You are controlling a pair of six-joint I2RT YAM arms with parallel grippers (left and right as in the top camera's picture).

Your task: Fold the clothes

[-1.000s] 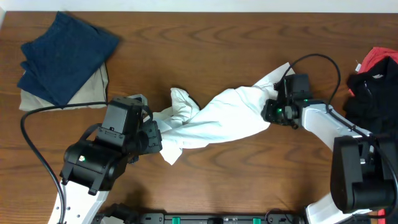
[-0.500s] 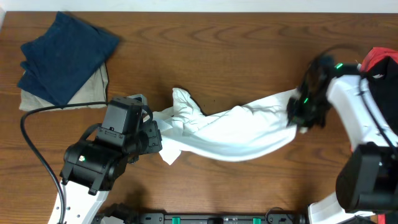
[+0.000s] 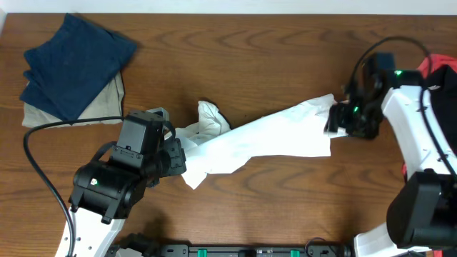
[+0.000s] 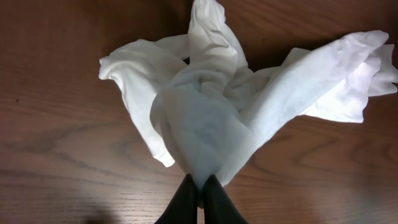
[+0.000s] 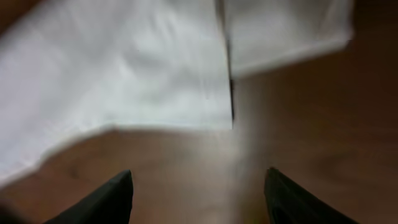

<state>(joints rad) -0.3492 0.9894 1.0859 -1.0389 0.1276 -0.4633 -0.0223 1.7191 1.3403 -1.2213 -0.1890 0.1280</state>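
Overhead: vs half a sec ago, the large white short-sleeved T-shirt [image 3: 271, 135] no longer sags mid-span. It lies as a straighter band across the brown wooden table [image 3: 271, 57], slanting up to the R. Its L end is at the left gripper [image 3: 180, 153], its R end just beside the right gripper [image 3: 341, 120].

Left wrist: left gripper [image 4: 200, 186] fingers pinched tight on bunched shirt fabric [image 4: 205, 124].

Right wrist: right gripper [image 5: 199, 193] fingers wide apart, nothing between them, bare wood below. The shirt edge [image 5: 124, 74] lies just ahead.
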